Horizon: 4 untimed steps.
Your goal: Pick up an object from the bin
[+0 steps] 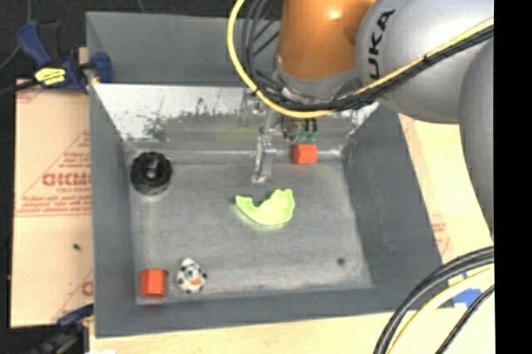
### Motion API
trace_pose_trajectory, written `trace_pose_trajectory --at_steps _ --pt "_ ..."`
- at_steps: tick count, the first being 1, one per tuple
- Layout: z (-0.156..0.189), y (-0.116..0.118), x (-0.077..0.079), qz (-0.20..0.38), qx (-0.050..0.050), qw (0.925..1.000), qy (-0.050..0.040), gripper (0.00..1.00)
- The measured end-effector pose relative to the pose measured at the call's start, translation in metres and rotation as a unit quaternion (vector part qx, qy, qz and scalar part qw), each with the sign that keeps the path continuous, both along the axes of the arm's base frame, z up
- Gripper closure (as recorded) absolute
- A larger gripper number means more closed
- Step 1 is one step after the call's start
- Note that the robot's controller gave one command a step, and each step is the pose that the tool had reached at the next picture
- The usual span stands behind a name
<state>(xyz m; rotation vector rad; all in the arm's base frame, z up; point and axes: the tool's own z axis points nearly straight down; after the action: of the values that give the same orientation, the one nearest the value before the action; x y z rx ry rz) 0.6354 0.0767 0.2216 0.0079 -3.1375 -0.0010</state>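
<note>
My gripper hangs low over the back middle of the bin, under the arm's orange cover. A small red-orange block lies just to its right, close to the back wall. I cannot tell whether the block touches the gripper. A bright green curved piece lies on the bin floor just in front of the gripper, apart from it.
A black round knob-like thing sits at the left. In the front left corner lie an orange block and a small white spotted toy. The arm covers the bin's back right.
</note>
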Motion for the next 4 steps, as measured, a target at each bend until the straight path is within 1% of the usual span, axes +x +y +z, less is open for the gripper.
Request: trace_pose_trajectory --at_steps 1,2,3,4 --pt "0.005 0.000 0.001 -0.001 0.000 1.0000 -0.0043 0.00" --pt "-0.055 -0.042 -0.025 0.044 0.000 0.9990 -0.0036 0.00" --pt "-0.102 -0.015 -0.020 0.054 0.001 0.9985 -0.0054 0.00" --pt "-0.150 -0.051 -0.065 0.044 0.000 0.9990 -0.0056 0.00"
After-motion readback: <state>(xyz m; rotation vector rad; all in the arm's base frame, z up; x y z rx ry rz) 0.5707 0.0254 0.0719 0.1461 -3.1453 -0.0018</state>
